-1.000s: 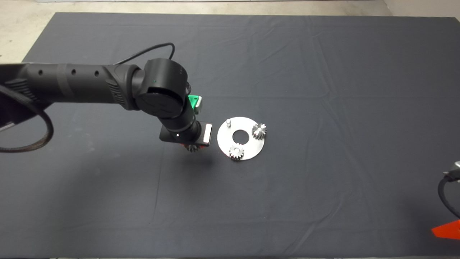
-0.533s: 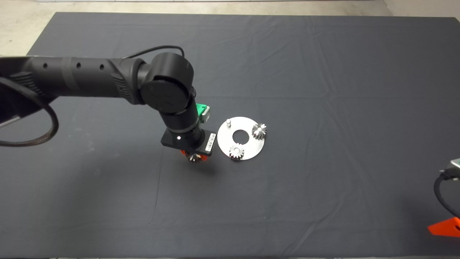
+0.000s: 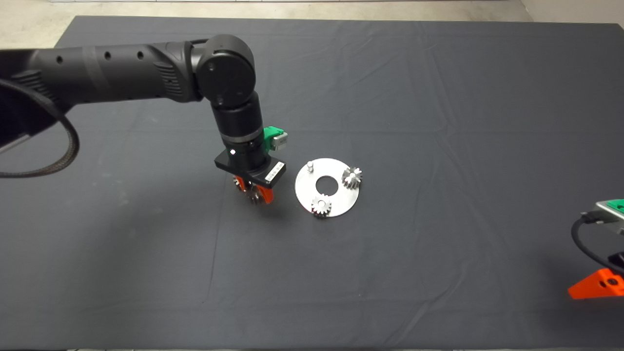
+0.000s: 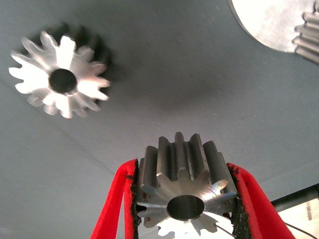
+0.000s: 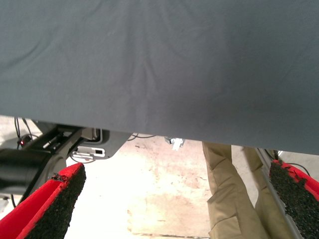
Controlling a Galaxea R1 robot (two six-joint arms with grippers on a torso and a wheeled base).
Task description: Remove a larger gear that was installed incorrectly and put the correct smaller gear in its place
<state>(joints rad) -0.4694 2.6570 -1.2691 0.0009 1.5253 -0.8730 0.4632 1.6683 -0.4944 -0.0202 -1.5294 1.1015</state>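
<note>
My left gripper (image 3: 253, 194) hangs just left of the round steel plate (image 3: 336, 192), shut on the smaller gear (image 4: 184, 194), which sits between the red fingers (image 4: 117, 199). The larger gear (image 4: 60, 82) lies flat on the mat beside that gripper, with its dark centre hole showing; its edge peeks out at the gripper's left (image 3: 238, 182). The plate carries two small gears (image 3: 351, 177) (image 3: 321, 205) and one bare pin (image 3: 310, 166). My right gripper (image 3: 597, 285) waits open at the lower right edge.
The plate has a round hole (image 3: 325, 184) in its middle. Past the mat's edge, the right wrist view shows floor, cables and a person's leg (image 5: 227, 199) in khaki trousers.
The left arm swung its wrist round and drew the gripper, still holding the gear, slightly left and back, uncovering the gear on the mat. The right gripper crept further into view.
</note>
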